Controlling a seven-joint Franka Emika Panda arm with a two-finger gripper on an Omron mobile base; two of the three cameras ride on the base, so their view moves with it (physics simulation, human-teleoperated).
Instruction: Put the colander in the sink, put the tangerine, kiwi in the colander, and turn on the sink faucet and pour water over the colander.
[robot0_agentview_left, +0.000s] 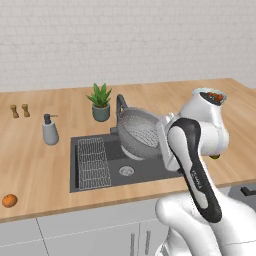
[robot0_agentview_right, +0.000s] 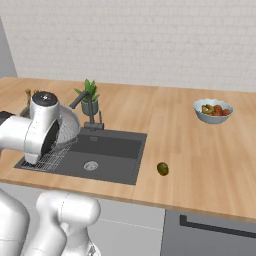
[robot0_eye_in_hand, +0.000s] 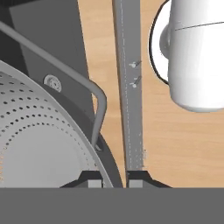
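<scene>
On the wooden counter (robot0_agentview_left: 40, 165), the gripper (robot0_eye_in_hand: 114, 180) is clamped on the rim of the colander (robot0_agentview_left: 140, 134), holding it tilted over the sink (robot0_agentview_left: 145, 170); the tangerine (robot0_agentview_left: 9, 200) and the kiwi (robot0_agentview_right: 162, 168) lie on the counter.

One colander (robot0_agentview_left: 142, 134), one tangerine (robot0_agentview_left: 9, 200), one kiwi (robot0_agentview_right: 162, 168), one fruit bowl (robot0_agentview_right: 213, 111), two shakers (robot0_agentview_left: 20, 110).

Left and right base views look forward and down from behind the arm, sharing the sink (robot0_agentview_left: 95, 172) (robot0_agentview_right: 117, 160). Hand view sits close against the colander (robot0_eye_in_hand: 39, 144).
</scene>
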